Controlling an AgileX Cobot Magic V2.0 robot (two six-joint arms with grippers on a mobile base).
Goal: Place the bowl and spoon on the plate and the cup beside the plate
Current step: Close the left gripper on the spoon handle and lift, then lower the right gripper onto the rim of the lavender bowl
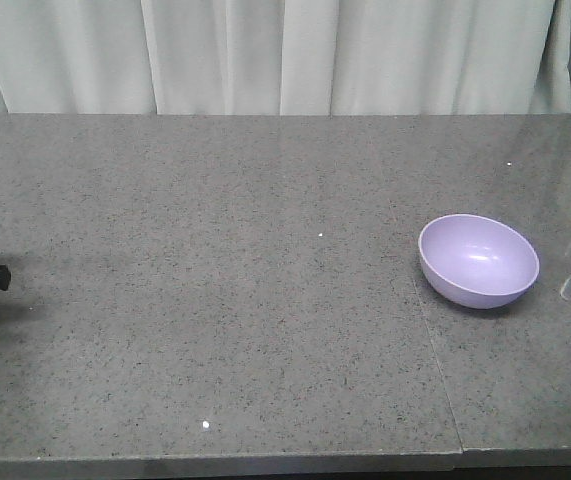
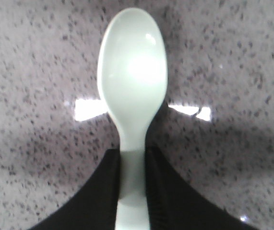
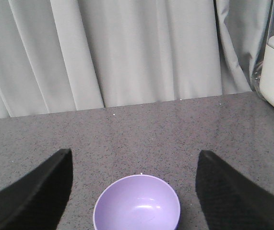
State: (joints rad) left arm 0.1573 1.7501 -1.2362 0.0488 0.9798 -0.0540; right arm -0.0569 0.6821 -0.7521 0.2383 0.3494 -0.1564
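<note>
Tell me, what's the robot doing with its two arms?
It's getting ready to set the table. The left gripper is pinching the spoon by its handle, holding it above the grey counter. The right gripper is wide open, with one finger on each side of the purple bowl, but it isn't touching it. The bowl sits empty on the counter.

Bowl (image 1: 479,262) was smooth, glossy plastic, spoon (image 2: 132,76) shiny plastic, counter (image 1: 215,300) looked like polished speckled stone, curtain (image 1: 265,50) matt cloth.
</note>
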